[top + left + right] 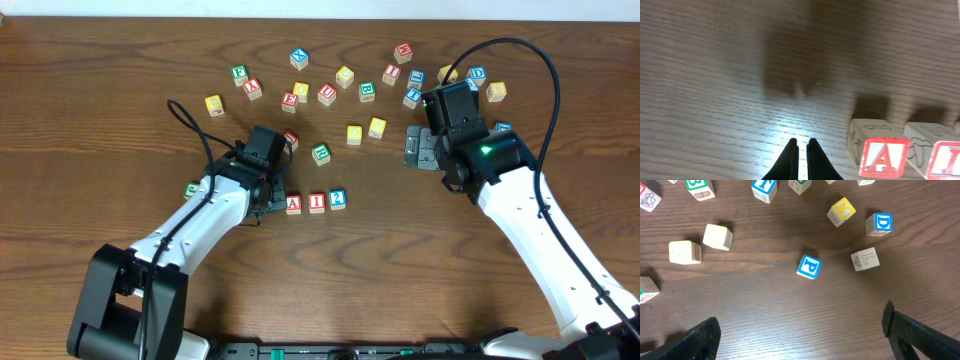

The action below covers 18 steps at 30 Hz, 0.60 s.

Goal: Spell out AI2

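Lying in a row just below the centre of the overhead frame, the A cube (pixel 293 204), I cube (pixel 317 202) and 2 cube (pixel 338 198) stand side by side on the table (pixel 100 60), reading left to right. The left end effector (pixel 802 146) is closed and empty, just left of the A cube without touching it. The right end effector (pixel 797 325) is fully open, holding nothing, at upper right over scattered cubes (pixel 345 75).

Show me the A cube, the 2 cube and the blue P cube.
A cube (pixel 883 159), left wrist view, lettered face.
2 cube (pixel 338 198), overhead view, top face.
P cube (pixel 809 267), right wrist view, top face.
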Motion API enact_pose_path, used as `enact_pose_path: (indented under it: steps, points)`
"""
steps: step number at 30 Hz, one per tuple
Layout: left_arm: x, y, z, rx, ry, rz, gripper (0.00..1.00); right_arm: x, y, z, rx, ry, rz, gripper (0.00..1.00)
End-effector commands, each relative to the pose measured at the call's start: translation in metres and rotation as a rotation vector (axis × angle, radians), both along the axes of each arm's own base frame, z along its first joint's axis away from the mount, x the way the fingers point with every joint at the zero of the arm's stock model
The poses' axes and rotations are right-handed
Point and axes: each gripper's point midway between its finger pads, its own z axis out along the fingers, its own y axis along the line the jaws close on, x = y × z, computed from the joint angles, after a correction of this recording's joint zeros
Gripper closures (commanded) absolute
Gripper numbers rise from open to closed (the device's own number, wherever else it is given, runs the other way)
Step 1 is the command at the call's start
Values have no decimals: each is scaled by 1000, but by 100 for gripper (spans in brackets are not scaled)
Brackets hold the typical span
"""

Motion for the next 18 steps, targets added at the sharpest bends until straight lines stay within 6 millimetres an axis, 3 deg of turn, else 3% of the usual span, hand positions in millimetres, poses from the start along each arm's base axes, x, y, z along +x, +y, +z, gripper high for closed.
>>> enact_pose_path:
  steps: [1, 18]
  points:
    - [-5, -6, -7, -18, 16, 4, 92, 2, -1, 6, 0, -15, 2, 1]
    - [-9, -9, -16, -16, 24, -4, 92, 2, -1, 6, 0, -15, 2, 1]
